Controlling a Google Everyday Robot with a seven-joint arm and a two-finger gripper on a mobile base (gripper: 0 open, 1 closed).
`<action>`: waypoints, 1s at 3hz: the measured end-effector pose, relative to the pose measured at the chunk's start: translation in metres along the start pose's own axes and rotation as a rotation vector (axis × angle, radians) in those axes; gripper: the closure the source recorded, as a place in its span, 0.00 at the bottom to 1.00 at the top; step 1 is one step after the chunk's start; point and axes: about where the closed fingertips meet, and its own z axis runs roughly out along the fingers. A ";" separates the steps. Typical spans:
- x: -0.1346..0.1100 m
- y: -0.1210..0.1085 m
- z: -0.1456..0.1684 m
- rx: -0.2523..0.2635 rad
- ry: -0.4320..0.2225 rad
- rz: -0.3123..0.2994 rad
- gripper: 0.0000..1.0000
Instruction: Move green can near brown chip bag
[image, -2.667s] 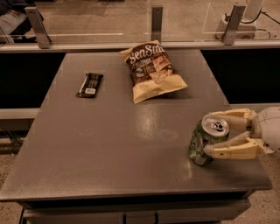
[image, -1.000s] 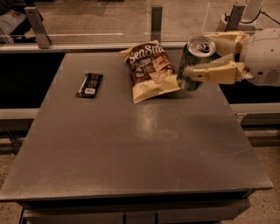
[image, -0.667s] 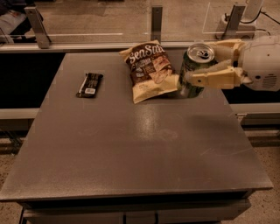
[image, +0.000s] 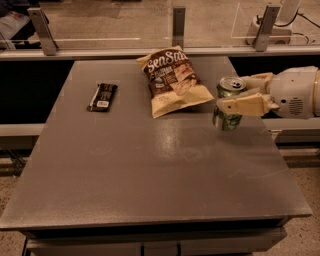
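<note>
Camera view: tool (image: 228, 95) clamps green can (image: 226, 120) beside "Sea…"-lettered brown chip bag (image: 172, 82).

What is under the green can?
Only the grey table shows beneath the green can, right of the brown chip bag. The gripper, at the table's right edge, grips it; its near finger covers the can's middle. Whether the base touches the table cannot be told.

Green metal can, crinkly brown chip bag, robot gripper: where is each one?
green metal can (image: 226, 121): camera view, green side near its bottom.
crinkly brown chip bag (image: 171, 79): camera view, dark brown middle.
gripper (image: 231, 93): camera view, far right, middle of its grip on the can.
</note>
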 end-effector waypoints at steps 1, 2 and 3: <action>0.016 -0.019 0.010 0.042 -0.024 0.063 1.00; 0.029 -0.035 0.023 0.085 -0.069 0.099 0.82; 0.035 -0.048 0.034 0.110 -0.097 0.112 0.58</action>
